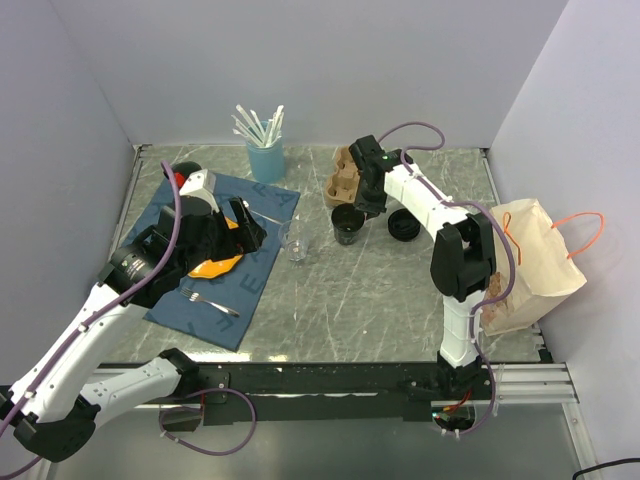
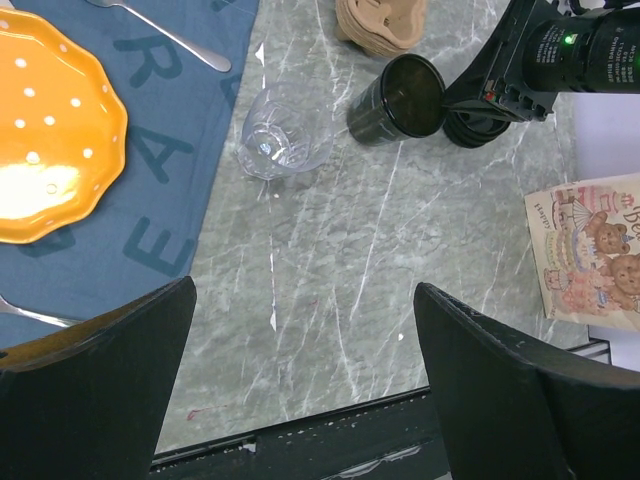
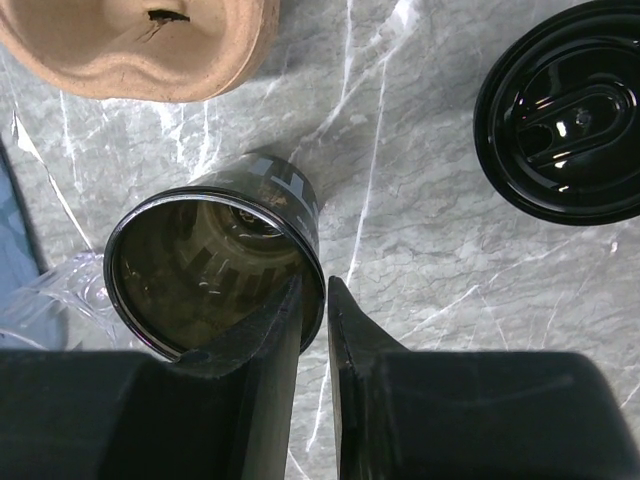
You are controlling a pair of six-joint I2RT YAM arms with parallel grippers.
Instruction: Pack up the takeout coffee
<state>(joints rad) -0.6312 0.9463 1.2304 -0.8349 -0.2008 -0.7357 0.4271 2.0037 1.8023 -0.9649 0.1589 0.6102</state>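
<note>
The takeout coffee (image 3: pixel 215 260) is a black cup with no lid on, so I see down into it. It is near the middle of the table (image 1: pixel 347 225), in front of the cardboard cup carrier (image 1: pixel 345 178). My right gripper (image 3: pixel 313 282) is shut on the cup's rim, one finger inside and one outside. The round black lid (image 3: pixel 560 125) lies on the table to the cup's right (image 1: pixel 403 226). My left gripper (image 2: pixel 305 290) is open with nothing between its fingers, and it hovers at the left above the orange plate (image 1: pixel 215 265).
A clear glass (image 1: pixel 294 245) stands just left of the cup, at the edge of the blue placemat (image 1: pixel 215 310). A fork (image 1: pixel 208 301) lies on the mat. A blue cup of straws (image 1: pixel 265 158) is at the back. A paper bag (image 1: pixel 530 265) stands at the right edge.
</note>
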